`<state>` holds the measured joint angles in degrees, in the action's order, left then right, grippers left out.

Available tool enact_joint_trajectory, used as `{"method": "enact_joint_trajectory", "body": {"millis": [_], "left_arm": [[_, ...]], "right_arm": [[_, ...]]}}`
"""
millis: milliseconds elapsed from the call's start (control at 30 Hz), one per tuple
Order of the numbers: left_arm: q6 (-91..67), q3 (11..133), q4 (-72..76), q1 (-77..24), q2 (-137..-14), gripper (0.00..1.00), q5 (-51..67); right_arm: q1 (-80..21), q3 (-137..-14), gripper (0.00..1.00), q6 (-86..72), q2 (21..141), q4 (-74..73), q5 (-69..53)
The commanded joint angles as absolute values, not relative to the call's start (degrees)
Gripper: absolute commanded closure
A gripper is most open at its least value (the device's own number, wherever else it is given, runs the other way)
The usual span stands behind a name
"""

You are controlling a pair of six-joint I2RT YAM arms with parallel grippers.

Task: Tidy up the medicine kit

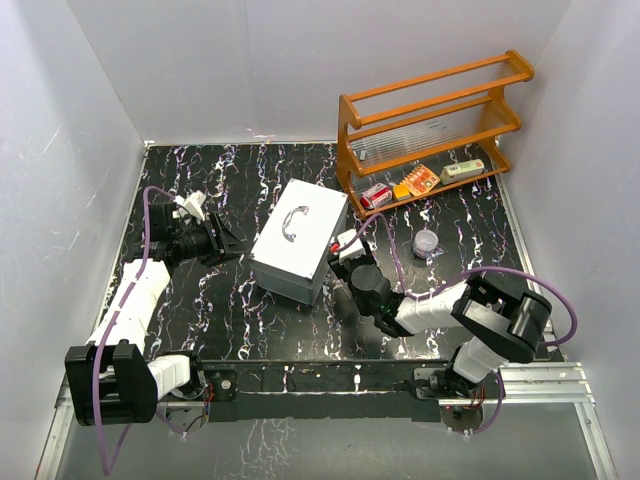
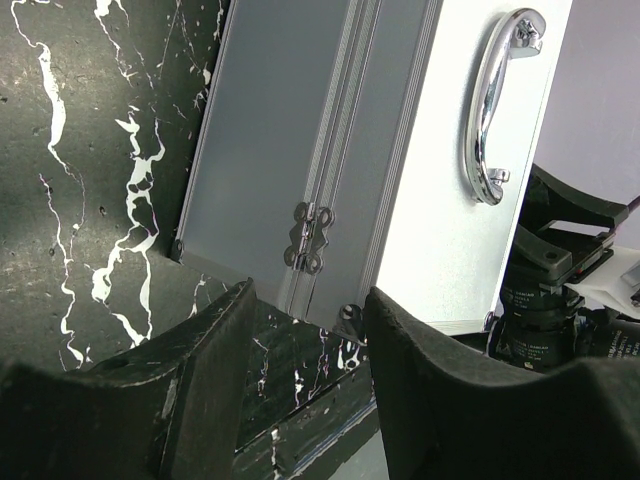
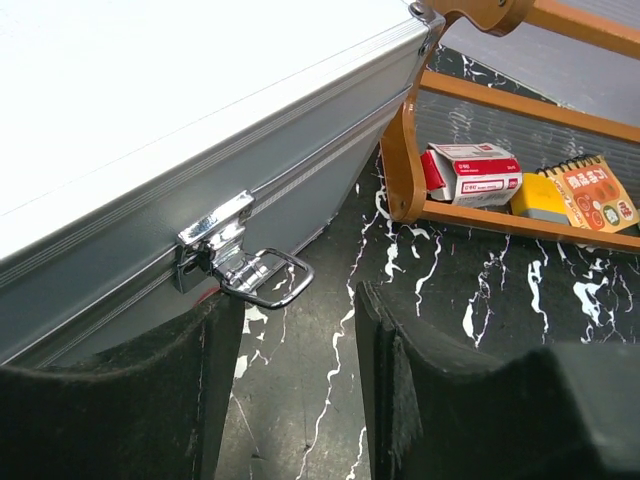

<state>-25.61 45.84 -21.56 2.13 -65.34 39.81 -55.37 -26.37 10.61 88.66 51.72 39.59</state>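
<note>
A closed silver medicine case [image 1: 297, 240] with a chrome handle [image 1: 295, 221] stands mid-table. My left gripper [image 1: 228, 243] is open at its left side, by the hinge [image 2: 309, 237]. My right gripper [image 1: 345, 262] is open at its right side; the chrome latch [image 3: 245, 262] is flipped out just beside the left finger [image 3: 150, 400]. A red-and-white box [image 1: 375, 195], an orange booklet [image 1: 421, 180] and a green-white box [image 1: 462, 171] lie on the wooden rack's [image 1: 345, 120] lowest shelf. A small clear jar [image 1: 426, 243] stands on the table.
White walls close in the black marble table [image 1: 200, 180] on three sides. The rack stands at the back right, close to the case's far corner [image 3: 425, 20]. A metal rail [image 1: 530, 380] runs along the near edge.
</note>
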Motion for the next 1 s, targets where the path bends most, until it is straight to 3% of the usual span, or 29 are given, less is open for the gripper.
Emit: {"method": "enact_joint_trajectory", "body": {"millis": [0,167,333,967], "left_arm": [[-25.8,45.6,-21.3,2.1,-64.0,0.54,41.1],[-25.9,45.5,-21.3,2.1,-63.4,0.54,41.7],[-26.3,45.5,-21.1,2.2,-63.5,0.54,42.1],[-26.5,45.4,-20.7,2.1,-63.8,0.54,42.9]], "right_arm": [[-54.9,-26.0,0.56,15.3,89.3,59.7,42.7],[-54.7,-23.7,0.6,18.5,89.0,64.6,42.1],[-54.5,-23.6,0.56,18.5,87.5,64.4,39.4],[-52.0,-26.5,0.56,11.1,84.7,56.4,28.3]]}}
